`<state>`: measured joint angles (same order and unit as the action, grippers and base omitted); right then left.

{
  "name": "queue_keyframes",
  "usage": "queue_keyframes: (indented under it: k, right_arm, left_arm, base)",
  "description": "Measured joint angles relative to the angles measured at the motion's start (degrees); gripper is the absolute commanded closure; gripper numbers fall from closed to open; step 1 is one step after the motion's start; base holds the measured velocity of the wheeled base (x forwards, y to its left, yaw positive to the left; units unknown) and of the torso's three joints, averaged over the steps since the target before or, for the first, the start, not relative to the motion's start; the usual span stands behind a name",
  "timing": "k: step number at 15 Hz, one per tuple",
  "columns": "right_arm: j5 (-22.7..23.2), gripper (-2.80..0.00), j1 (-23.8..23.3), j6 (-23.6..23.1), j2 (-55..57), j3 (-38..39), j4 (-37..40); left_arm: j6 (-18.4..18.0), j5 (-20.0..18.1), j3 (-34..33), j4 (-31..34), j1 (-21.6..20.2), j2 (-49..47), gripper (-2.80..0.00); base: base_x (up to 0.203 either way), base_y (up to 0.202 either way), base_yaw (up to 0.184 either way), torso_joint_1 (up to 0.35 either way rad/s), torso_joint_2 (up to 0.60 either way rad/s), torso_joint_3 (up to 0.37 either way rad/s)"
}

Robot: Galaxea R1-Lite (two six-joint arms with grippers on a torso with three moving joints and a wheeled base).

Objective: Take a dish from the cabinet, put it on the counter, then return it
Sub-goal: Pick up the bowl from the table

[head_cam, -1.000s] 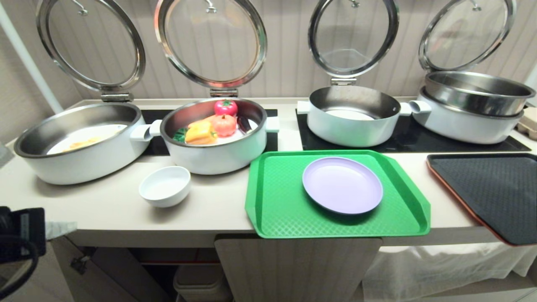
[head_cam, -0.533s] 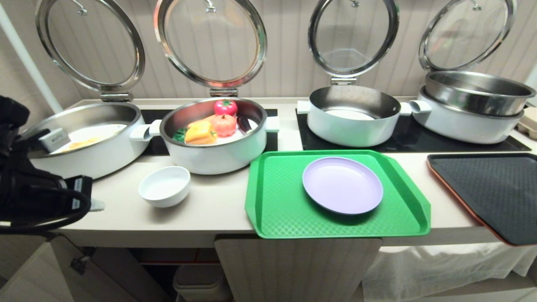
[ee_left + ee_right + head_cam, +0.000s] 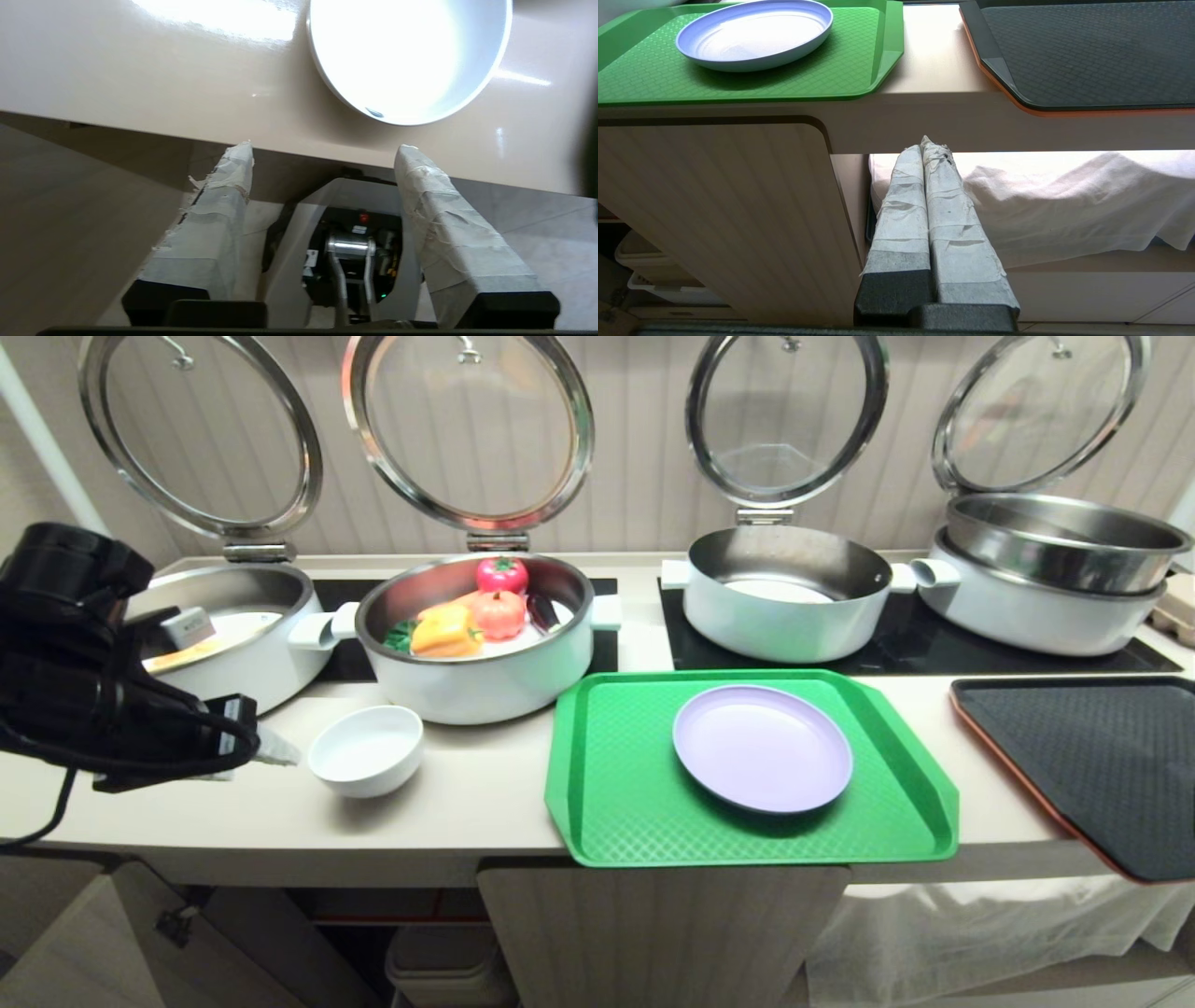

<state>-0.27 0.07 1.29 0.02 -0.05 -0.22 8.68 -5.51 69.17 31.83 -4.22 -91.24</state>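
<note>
**potwatcher:** So where's the dish (image 3: pixel 366 750) right now?

**rimgrip:** Sitting upright on the counter (image 3: pixel 467 803), near its front edge, just in front of the veggie pot (image 3: pixel 476 644), left of the green tray (image 3: pixel 747 770). The left gripper (image 3: pixel 322 149) is just to its left, fingers spread, nothing in them. The right gripper (image 3: pixel 927 144) is parked low by the cabinet (image 3: pixel 714 210) door, fingers pressed together.

**potwatcher:** Easy grab?

**rimgrip:** Looks light and stiff, but glossy, so probably slippery and chippable. I'd pinch the rim wall, one finger inside, one outside.
</note>
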Motion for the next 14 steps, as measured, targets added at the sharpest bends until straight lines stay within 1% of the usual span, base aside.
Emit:
queue_keyframes:
  k: [1, 3, 6, 11, 14]
  right_arm:
    - [0.0, 0.0, 0.0, 0.02, 0.0, 0.0, -0.01]
    - [0.0, 0.0, 0.0, 0.0, 0.0, 0.0, -0.02]
    - [0.02, 0.0, 0.0, 0.02, 0.0, -0.02, -0.02]
    - [0.02, 0.0, 0.0, 0.02, 0.0, 0.0, 0.0]
    - [0.02, 0.0, 0.0, 0.02, 0.0, 0.0, -0.02]
  left_arm:
    - [-1.74, 0.0, 0.88, 0.02, -0.71, -1.33, -2.8]
    - [-3.19, 0.0, 3.07, -0.05, -1.42, -3.95, -2.8]
    - [-3.39, -0.25, 6.74, -0.17, -1.42, -8.08, -2.8]
    - [-3.66, 0.02, 10.56, -1.34, 0.34, -14.27, -2.8]
    - [-3.64, 0.08, 13.91, -1.46, 0.67, -17.8, -2.8]
  base:
    - [0.0, 0.0, 0.0, 0.0, 0.0, 0.0]
    - [0.0, 0.0, 0.0, 0.0, 0.0, 0.0]
    - [0.0, 0.0, 0.0, 0.0, 0.0, 0.0]
    - [0.0, 0.0, 0.0, 0.0, 0.0, 0.0]
    - [0.0, 0.0, 0.0, 0.0, 0.0, 0.0]
